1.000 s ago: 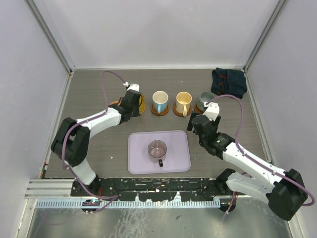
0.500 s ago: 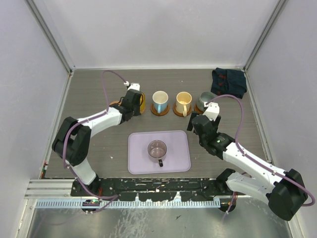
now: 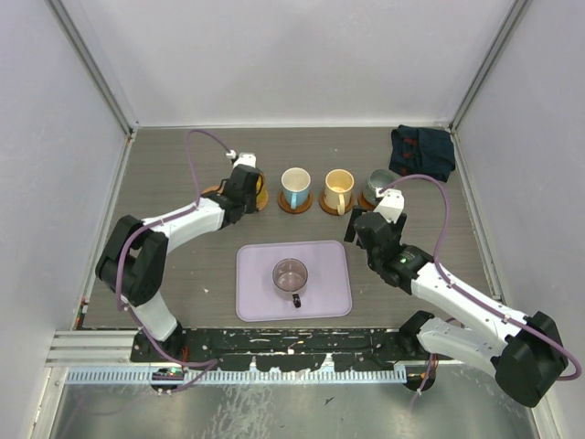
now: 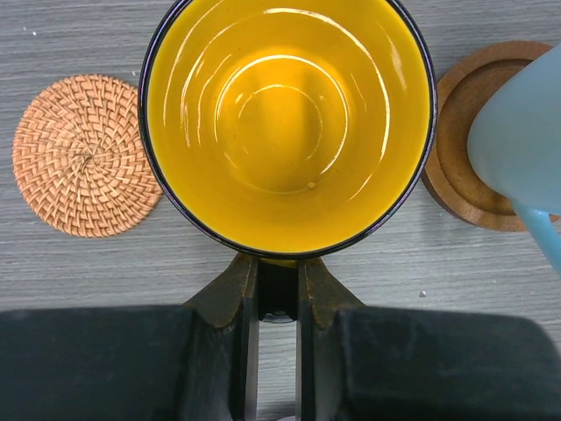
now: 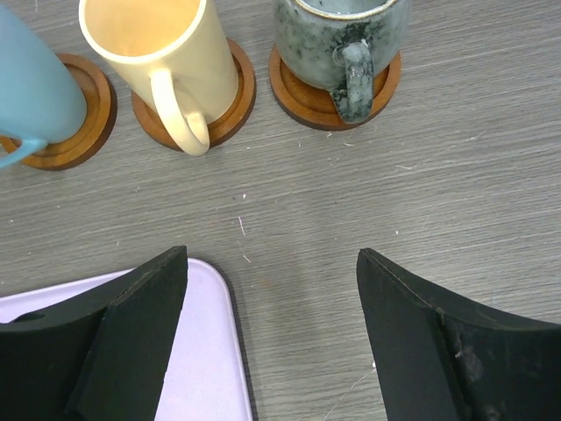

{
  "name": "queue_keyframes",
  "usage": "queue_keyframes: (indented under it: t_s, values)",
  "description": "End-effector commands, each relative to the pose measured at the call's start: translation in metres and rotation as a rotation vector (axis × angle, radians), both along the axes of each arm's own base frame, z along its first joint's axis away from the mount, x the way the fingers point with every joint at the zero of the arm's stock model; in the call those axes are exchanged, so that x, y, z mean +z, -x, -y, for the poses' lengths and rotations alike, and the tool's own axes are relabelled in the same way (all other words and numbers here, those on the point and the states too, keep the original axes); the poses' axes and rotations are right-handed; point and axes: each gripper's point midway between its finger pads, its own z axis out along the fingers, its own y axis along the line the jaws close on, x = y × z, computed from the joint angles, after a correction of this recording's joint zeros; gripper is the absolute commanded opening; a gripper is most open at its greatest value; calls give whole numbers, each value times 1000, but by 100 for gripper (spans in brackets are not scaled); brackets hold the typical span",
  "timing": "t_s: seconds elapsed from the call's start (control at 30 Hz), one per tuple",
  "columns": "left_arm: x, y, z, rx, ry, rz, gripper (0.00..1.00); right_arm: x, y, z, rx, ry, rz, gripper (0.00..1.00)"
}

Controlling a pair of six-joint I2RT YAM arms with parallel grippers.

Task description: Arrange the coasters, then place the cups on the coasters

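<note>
My left gripper (image 4: 278, 267) is shut on the dark handle of the orange-yellow cup (image 4: 289, 123), which stands upright between a woven coaster (image 4: 83, 155) and a wooden coaster (image 4: 478, 171); what lies under this cup is hidden. In the top view that cup (image 3: 261, 190) is at the left end of the row. The white and blue cup (image 3: 295, 185), the cream cup (image 3: 339, 187) and the grey-green cup (image 3: 381, 182) each sit on a coaster (image 5: 230, 98). A translucent cup (image 3: 291, 274) stands on the lilac tray (image 3: 335, 288). My right gripper (image 5: 272, 259) hangs open and empty, short of the row.
A dark folded cloth (image 3: 421, 151) lies at the back right corner. The tray's corner (image 5: 197, 351) lies under my right gripper's left finger. White walls with metal corner posts close in the table on three sides.
</note>
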Motion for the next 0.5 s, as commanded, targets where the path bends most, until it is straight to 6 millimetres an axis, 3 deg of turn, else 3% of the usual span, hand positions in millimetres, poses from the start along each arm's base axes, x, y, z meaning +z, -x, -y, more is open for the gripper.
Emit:
queue_keyframes:
  t_s: [0.0,0.47]
  values:
    - [45,-24,2,43,76,164,0,15,-5,-4,-7,-38,39,82]
    - [38,-25,-3,70,84,161,0,9,-4,-5,0,-40,23,82]
